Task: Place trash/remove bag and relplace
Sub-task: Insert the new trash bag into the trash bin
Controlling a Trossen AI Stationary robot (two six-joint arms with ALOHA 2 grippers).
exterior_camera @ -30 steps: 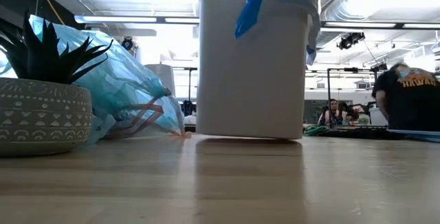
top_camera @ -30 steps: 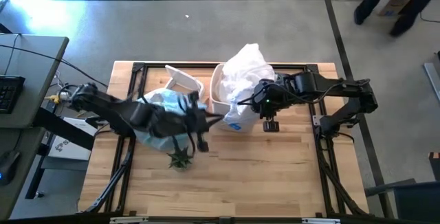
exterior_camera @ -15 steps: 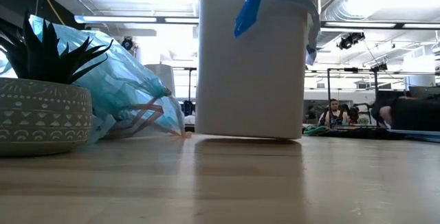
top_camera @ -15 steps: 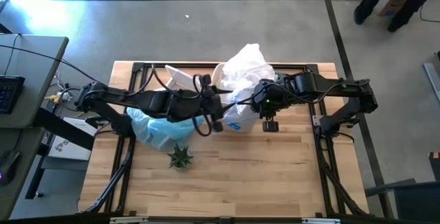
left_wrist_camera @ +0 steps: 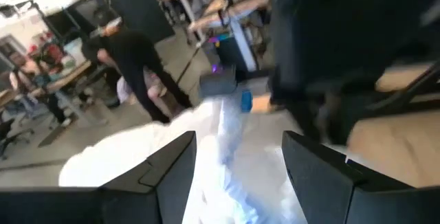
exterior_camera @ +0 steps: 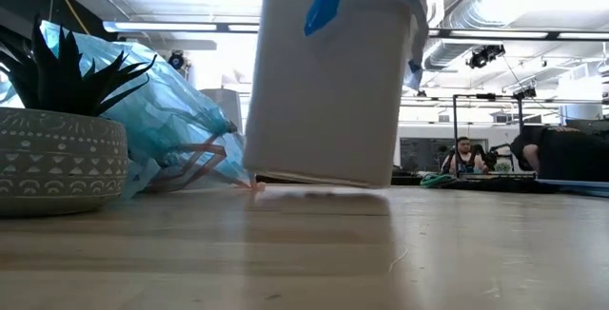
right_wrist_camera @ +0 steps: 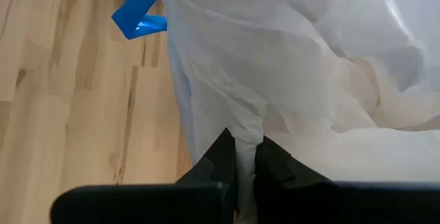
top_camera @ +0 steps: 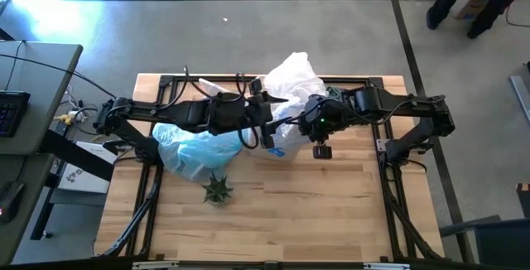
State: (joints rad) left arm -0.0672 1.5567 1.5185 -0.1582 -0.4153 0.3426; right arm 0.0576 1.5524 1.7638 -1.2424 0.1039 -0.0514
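The white bin (exterior_camera: 328,82) stands tipped at the table's far middle. A thin whitish bag (top_camera: 294,84) with blue ties (exterior_camera: 324,1) billows out of its top. My right gripper (right_wrist_camera: 246,157) is shut on that bag above the bin. My left gripper (left_wrist_camera: 237,176) reaches in level from the left, open, with its fingers on either side of the bag's film (left_wrist_camera: 227,148). A filled light-blue bag (top_camera: 195,150) lies on the table left of the bin. My right gripper pinches a gathered fold of the whitish bag (right_wrist_camera: 247,131) between its two fingers, slanting down from above. The film runs up into the fingers in drawn pleats, and the rest drapes over the bin. Whether my left gripper touches the film I cannot tell.
A small potted spiky plant (top_camera: 217,190) stands near the filled bag, toward the near edge. A white flat piece (top_camera: 209,86) lies at the far edge behind my left arm. Bare wood (top_camera: 331,212) stretches across the near half. People move in the room beyond.
My left gripper has swung from above the light-blue bag toward the table's far right, up to the bin. The bin has tipped and shifted a little toward the table's left, with one side of its base lifted. The light-blue bag lies where it was.
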